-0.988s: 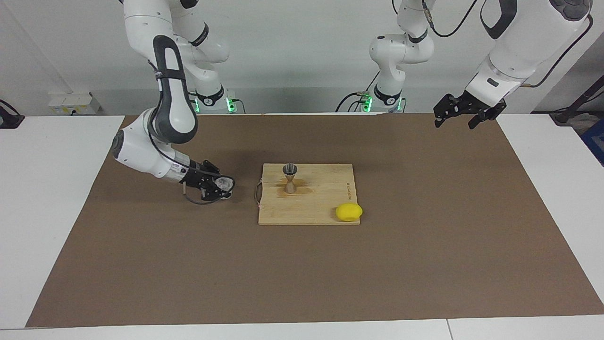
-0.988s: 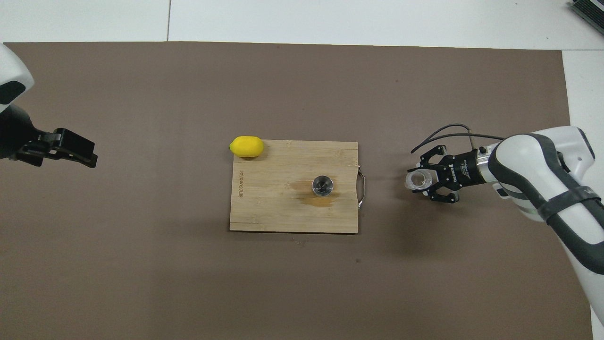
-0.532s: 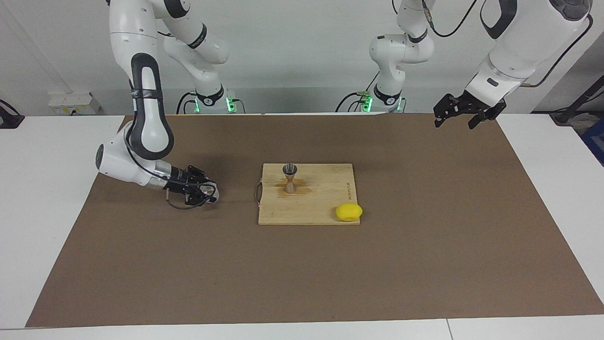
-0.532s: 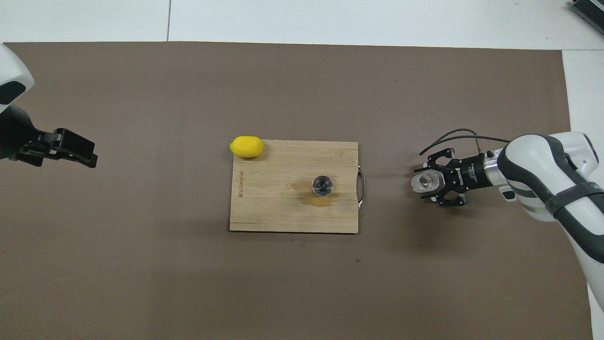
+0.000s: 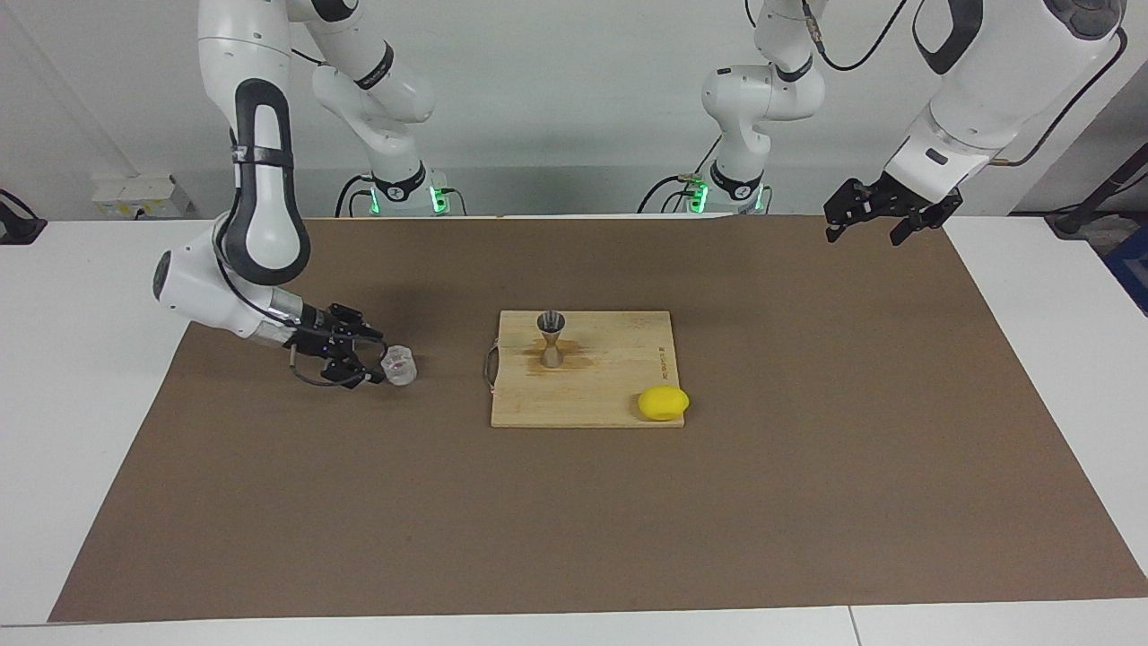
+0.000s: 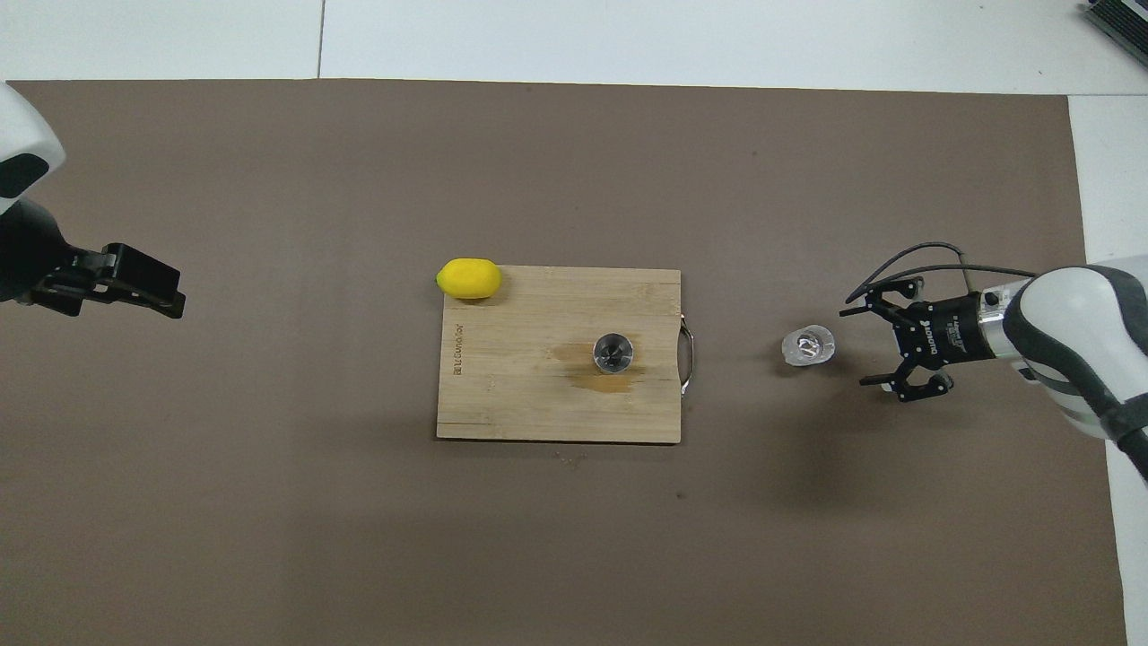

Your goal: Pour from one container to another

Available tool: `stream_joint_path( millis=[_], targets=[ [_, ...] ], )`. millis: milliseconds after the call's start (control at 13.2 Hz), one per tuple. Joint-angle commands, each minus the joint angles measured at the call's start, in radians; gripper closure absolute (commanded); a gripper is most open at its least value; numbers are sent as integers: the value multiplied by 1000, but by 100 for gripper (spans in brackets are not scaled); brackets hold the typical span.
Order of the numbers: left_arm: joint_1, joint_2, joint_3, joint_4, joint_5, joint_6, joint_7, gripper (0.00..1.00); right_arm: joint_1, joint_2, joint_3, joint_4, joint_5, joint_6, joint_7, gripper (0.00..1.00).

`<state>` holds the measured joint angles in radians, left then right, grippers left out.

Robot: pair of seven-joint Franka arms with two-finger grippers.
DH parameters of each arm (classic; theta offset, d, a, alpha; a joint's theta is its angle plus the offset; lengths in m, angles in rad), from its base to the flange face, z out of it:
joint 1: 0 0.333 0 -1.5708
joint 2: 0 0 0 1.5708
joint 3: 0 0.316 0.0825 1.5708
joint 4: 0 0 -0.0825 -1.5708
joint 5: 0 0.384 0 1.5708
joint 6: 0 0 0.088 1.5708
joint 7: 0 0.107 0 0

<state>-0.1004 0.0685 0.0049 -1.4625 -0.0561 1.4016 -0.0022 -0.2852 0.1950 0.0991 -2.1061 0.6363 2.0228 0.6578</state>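
The clear ribbed tumbler [image 5: 399, 366] stands upright on the brown mat, beside the cutting board toward the right arm's end of the table; it also shows in the overhead view [image 6: 807, 345]. My right gripper [image 5: 368, 358] is open and low over the mat just beside the tumbler, clear of it; in the overhead view [image 6: 859, 348] a gap shows between them. The silver hourglass jigger [image 5: 551, 339] stands upright on the wooden board, and shows from above [image 6: 613, 351]. My left gripper [image 5: 863, 235] waits open, raised over the mat's edge at the left arm's end [image 6: 157, 296].
The wooden cutting board [image 5: 619, 395] lies mid-table with a metal handle facing the tumbler and a wet stain [image 6: 599, 381] next to the jigger. A yellow lemon [image 5: 663, 403] rests at the board's corner farthest from the robots [image 6: 468, 278]. The brown mat [image 5: 807, 467] covers the table.
My right gripper carried the tumbler away from the board, set it on the mat, opened and drew back toward the right arm's end. The left arm has not moved.
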Motion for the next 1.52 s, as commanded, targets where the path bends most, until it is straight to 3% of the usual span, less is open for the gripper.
stream_joint_path(
  millis=[0, 228, 608, 836, 1216, 1444],
  targets=[
    [-8, -32, 7, -42, 5, 25, -12, 0, -20, -83, 10, -35, -84, -3, -111, 0],
    [-8, -32, 7, -42, 5, 25, -12, 0, 35, -107, 16, -28, -200, -1, -171, 0],
    [-8, -32, 7, -42, 5, 25, -12, 0, 257, -157, 19, -6, -567, -1, -191, 0],
    [-8, -32, 7, -42, 5, 25, -12, 0, 288, -213, 25, 50, -580, -38, -207, 0],
    [-7, -32, 12, -42, 13, 33, -13, 0, 271, -221, 19, 315, -616, -251, -319, 0],
    [45, -30, 15, -41, 21, 51, -16, 0, 270, -229, 13, 391, -684, -334, -314, 0]
  ],
)
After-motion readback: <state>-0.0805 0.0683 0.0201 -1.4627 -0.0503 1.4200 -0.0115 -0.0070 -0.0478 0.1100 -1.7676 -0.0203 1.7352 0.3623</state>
